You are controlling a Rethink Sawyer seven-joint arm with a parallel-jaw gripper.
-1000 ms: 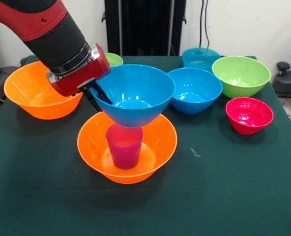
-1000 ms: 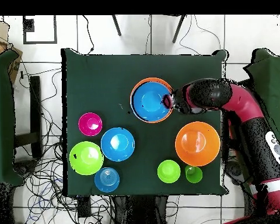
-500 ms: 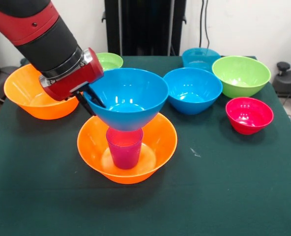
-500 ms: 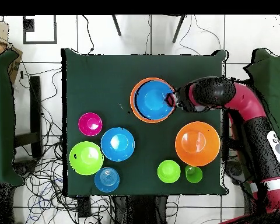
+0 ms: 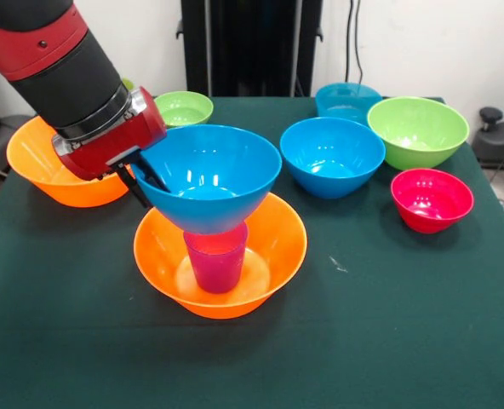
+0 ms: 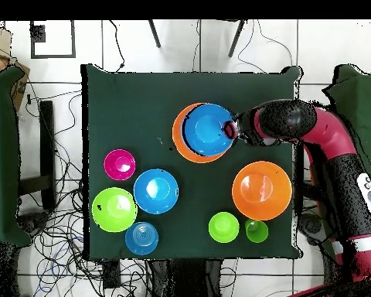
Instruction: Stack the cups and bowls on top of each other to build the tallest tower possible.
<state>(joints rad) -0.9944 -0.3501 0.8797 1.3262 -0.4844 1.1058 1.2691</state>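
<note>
Tower (image 5: pixel 219 226): an orange bowl (image 5: pixel 220 256) on the green table (image 5: pixel 388 324) holds an upright purple-magenta cup (image 5: pixel 215 260), and a blue bowl (image 5: pixel 208 175) is held with its base just above the cup's mouth. The blue bowl is off-centre, shifted toward 9 o'clock in the front view, and its rim looks slightly tilted. In the overhead view the same pile (image 6: pixel 202 132) lies near the table's middle, toward 12 o'clock, with the blue bowl overhanging the orange one toward 3 o'clock.

Gripper (image 5: pixel 147 175): at the blue bowl's rim on its 9 o'clock side in the front view, its black fingers (image 5: pixel 154 173) pinching the rim, one inside the wall and one outside. The red and black arm (image 5: pixel 73 77) slants up toward 10 o'clock.

Other containers, all empty, front view: a second orange bowl (image 5: pixel 39 162) at 9 o'clock of the tower, partly behind the arm; a small lime green bowl (image 5: pixel 182 108) at 12 o'clock; a second blue bowl (image 5: pixel 332 156) at 2 o'clock; a teal-blue bowl (image 5: pixel 347 100) behind it; a large lime green bowl (image 5: pixel 417 129) just beside these; a red-pink bowl (image 5: pixel 432 198) at 3 o'clock.

Overhead view: a light green cup (image 6: pixel 256 230) just beside the small lime bowl (image 6: pixel 223 227).
</note>
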